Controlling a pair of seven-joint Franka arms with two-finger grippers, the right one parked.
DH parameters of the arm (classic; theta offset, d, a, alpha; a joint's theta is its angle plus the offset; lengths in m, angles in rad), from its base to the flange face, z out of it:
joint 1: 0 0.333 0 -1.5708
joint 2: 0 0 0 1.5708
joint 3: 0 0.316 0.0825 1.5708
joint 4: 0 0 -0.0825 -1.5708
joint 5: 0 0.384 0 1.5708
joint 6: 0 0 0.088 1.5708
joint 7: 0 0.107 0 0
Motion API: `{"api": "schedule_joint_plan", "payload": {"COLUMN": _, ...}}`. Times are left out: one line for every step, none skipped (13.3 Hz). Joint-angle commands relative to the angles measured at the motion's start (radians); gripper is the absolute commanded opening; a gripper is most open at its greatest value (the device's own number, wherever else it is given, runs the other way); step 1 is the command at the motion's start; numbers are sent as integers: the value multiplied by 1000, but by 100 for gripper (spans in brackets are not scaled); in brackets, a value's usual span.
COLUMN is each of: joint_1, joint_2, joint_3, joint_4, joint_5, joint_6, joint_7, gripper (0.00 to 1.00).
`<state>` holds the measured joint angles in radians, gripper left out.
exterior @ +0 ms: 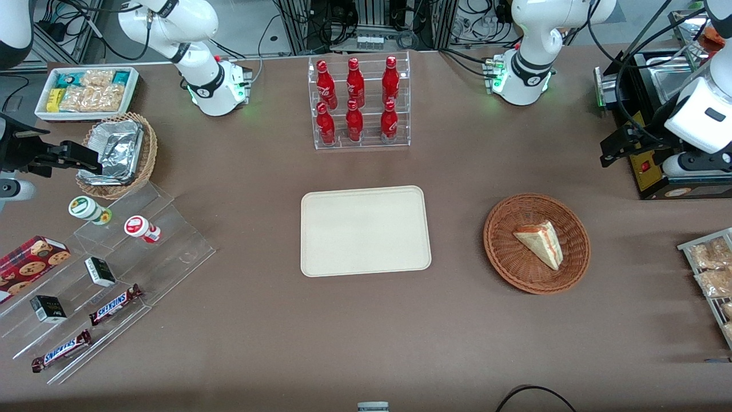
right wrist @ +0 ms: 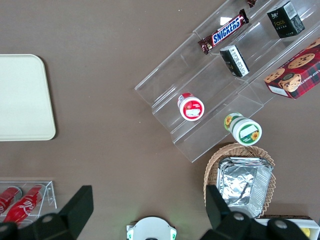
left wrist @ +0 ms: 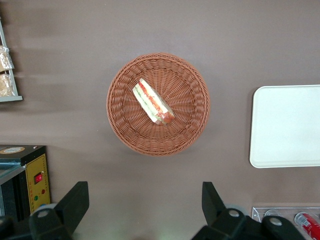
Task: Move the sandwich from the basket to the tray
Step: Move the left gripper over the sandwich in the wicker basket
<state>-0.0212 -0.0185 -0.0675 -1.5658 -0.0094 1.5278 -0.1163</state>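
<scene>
The sandwich (exterior: 540, 243) (left wrist: 152, 102), a pale wedge with red, orange and green layers, lies in the round reddish-brown wicker basket (exterior: 503, 252) (left wrist: 120, 120). The cream tray (exterior: 365, 230) (left wrist: 287, 125) sits flat in the middle of the table, beside the basket and bare. My left gripper (exterior: 609, 151) (left wrist: 145, 200) hangs high above the table, farther from the front camera than the basket and toward the working arm's end. It is open, its black fingers (left wrist: 75, 200) spread wide with only brown table between them, and it is well apart from the sandwich.
A clear rack of red bottles (exterior: 360, 103) stands farther from the front camera than the tray. A black machine with a yellow panel (exterior: 657, 171) and a rack of snack packets (exterior: 712, 269) flank the basket. A clear stepped shelf (exterior: 114, 269) and a foil-filled tan basket (exterior: 117, 154) are at the parked arm's end.
</scene>
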Motion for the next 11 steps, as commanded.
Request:
{"api": "schedule_joint_plan", "payload": {"joint_1": 3, "joint_2": -17, "joint_3": 1, "joint_4": -2, "joint_5": 14, "joint_6": 6, "joint_7": 3, "gripper": 100}}
{"api": "schedule_joint_plan", "payload": {"joint_1": 3, "joint_2": -11, "joint_3": 2, "joint_4": -2, "joint_5": 13, "joint_6": 6, "joint_7": 3, "gripper": 100}}
{"api": "schedule_joint_plan", "payload": {"joint_1": 3, "joint_2": 6, "joint_3": 2, "joint_4": 0, "joint_5": 8, "joint_6": 6, "joint_7": 1, "gripper": 100}}
{"api": "schedule_joint_plan", "payload": {"joint_1": 3, "joint_2": 14, "joint_3": 2, "joint_4": -5, "joint_5": 12, "joint_6": 9, "joint_7": 0, "gripper": 100}}
{"api": "schedule_joint_plan", "payload": {"joint_1": 3, "joint_2": 29, "joint_3": 3, "joint_4": -11, "joint_5": 16, "joint_6": 11, "joint_7": -5, "gripper": 100}}
{"api": "schedule_joint_plan", "payload": {"joint_1": 3, "joint_2": 46, "joint_3": 3, "joint_4": -17, "joint_5": 16, "joint_6": 17, "joint_7": -9, "gripper": 100}}
{"api": "schedule_joint_plan", "payload": {"joint_1": 3, "joint_2": 72, "joint_3": 3, "joint_4": -22, "joint_5": 19, "joint_6": 22, "joint_7": -11, "gripper": 100}}
{"api": "schedule_joint_plan", "payload": {"joint_1": 3, "joint_2": 90, "joint_3": 3, "joint_4": -37, "joint_5": 19, "joint_6": 46, "joint_7": -13, "gripper": 100}}
{"api": "schedule_joint_plan", "payload": {"joint_1": 3, "joint_2": 95, "joint_3": 3, "joint_4": -75, "joint_5": 19, "joint_6": 92, "joint_7": -16, "gripper": 100}}
{"api": "schedule_joint_plan", "payload": {"joint_1": 3, "joint_2": 92, "joint_3": 3, "joint_4": -127, "joint_5": 19, "joint_6": 150, "joint_7": -22, "gripper": 100}}
{"api": "schedule_joint_plan", "payload": {"joint_1": 3, "joint_2": 85, "joint_3": 5, "joint_4": -182, "joint_5": 19, "joint_6": 208, "joint_7": -42, "gripper": 100}}
